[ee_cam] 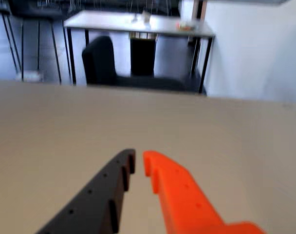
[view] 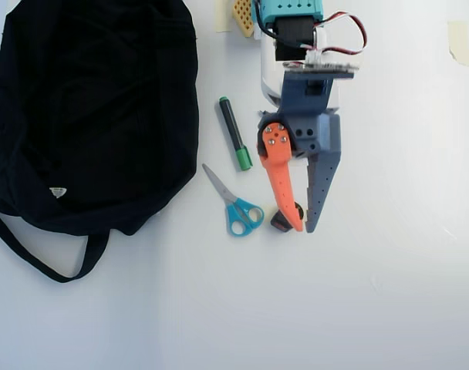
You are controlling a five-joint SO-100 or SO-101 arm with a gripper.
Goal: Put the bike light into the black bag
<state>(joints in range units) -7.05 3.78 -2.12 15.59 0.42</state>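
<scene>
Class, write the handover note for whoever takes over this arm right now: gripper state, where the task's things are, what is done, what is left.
Gripper: closed, empty, fingertips over the table; the wrist view shows nothing between the fingers.
Bike light: on the table, partly hidden under the orange finger in the overhead view, just right of the blue scissors. Not gripped.
Black bag: at the left in the overhead view, well apart from the light, beyond the green marker.
Done: nothing visibly.
Left: grasp the light, carry it to the bag, release it inside.

No legible text; only a blank-looking white label (view: pixel 58 192) on the black bag (view: pixel 88 108).
</scene>
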